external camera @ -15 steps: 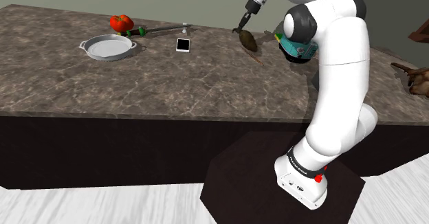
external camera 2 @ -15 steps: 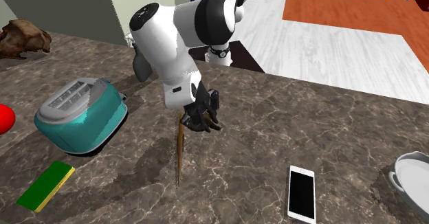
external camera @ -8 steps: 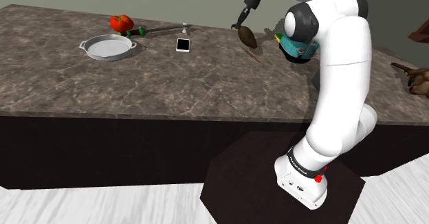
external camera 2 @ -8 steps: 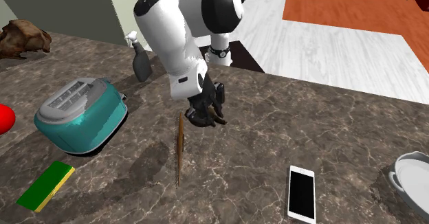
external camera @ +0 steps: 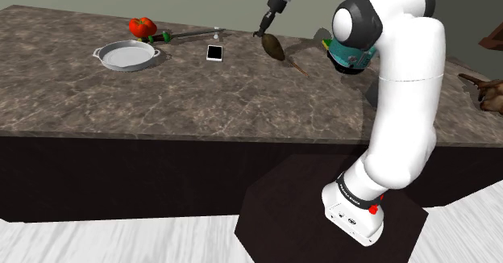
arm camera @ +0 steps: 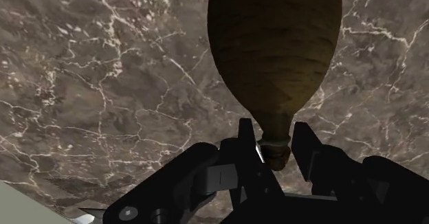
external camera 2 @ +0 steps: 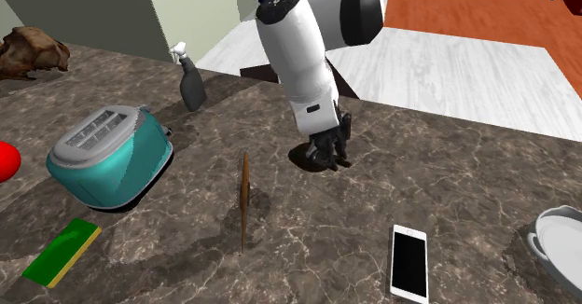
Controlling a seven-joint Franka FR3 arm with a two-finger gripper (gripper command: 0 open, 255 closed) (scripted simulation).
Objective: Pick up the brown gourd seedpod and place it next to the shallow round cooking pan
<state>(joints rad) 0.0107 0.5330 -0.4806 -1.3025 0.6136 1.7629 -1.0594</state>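
Brown gourd seedpod being held by its narrow neck over the bench.
The neck is being clamped between the tool's two fingers, with the fat bulb hanging beyond them, apparently clear of the stone. The shallow round pan is lying well apart, past the phone. Only a thin tapered end is being gripped, so the pod could be swung loose in transit, or knocked against the pan's rim if set down too close.

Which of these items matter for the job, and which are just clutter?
Job: gourd seedpod, clasped in the tool; round pan.
Lying about: phone, teal toaster, spray bottle, thin brown stick, red pepper.
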